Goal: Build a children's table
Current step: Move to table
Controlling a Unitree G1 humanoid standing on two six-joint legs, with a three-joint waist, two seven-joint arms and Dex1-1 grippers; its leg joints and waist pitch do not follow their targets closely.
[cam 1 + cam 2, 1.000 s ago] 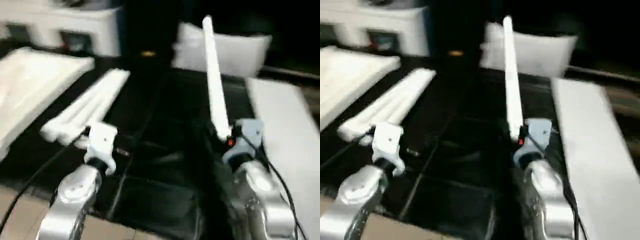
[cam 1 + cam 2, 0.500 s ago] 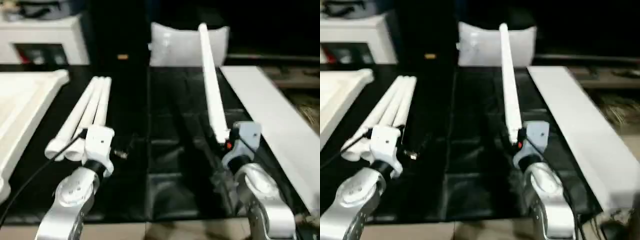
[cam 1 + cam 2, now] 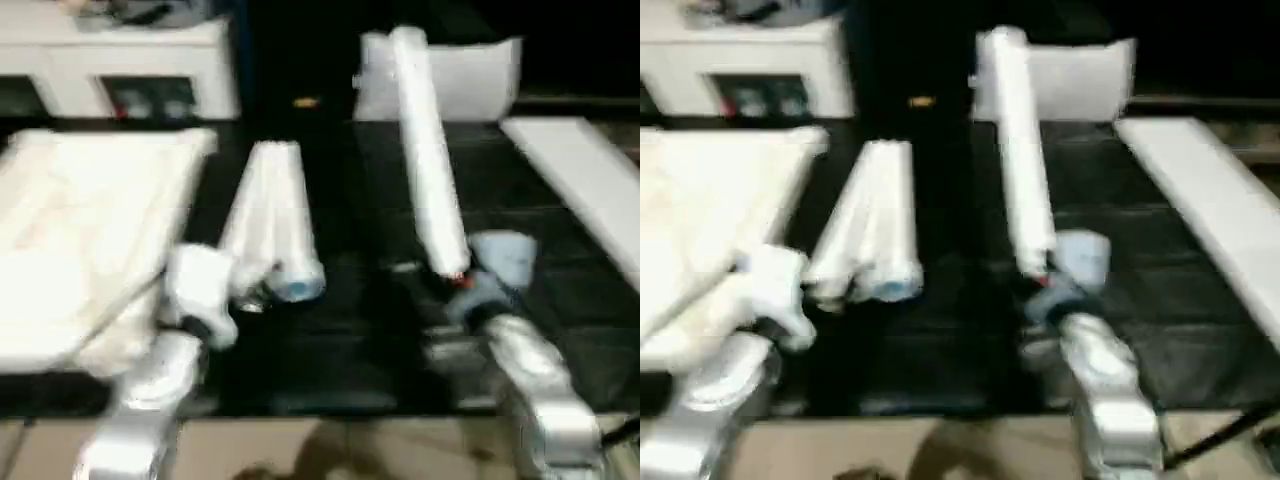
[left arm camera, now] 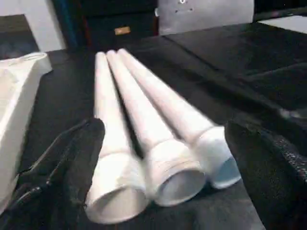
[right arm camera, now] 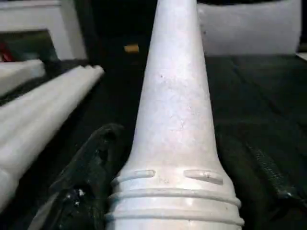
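Note:
The white table top [image 3: 90, 230] lies on the left of the black mat. Beside it, three white legs [image 4: 144, 139] lie side by side, threaded ends toward my left gripper [image 4: 163, 182]. That gripper is open, its black fingers [image 4: 62, 167] spread on either side of the leg ends without touching them. My right gripper [image 3: 455, 272] is shut on the thick threaded end of a fourth leg [image 5: 175, 120], which rises steeply and leans away from me. Black fingers [image 5: 86, 177] press on both of its sides.
A white cabinet [image 3: 120, 60] stands at the back left and a pale bag [image 3: 470, 75] at the back middle. A long white board [image 3: 585, 180] runs along the right. The black mat [image 3: 340, 340] ends at a tan floor close to me.
The camera has swung, so more of the table top shows on the left. My right gripper still holds its leg up. My left gripper stays by the three legs' ends.

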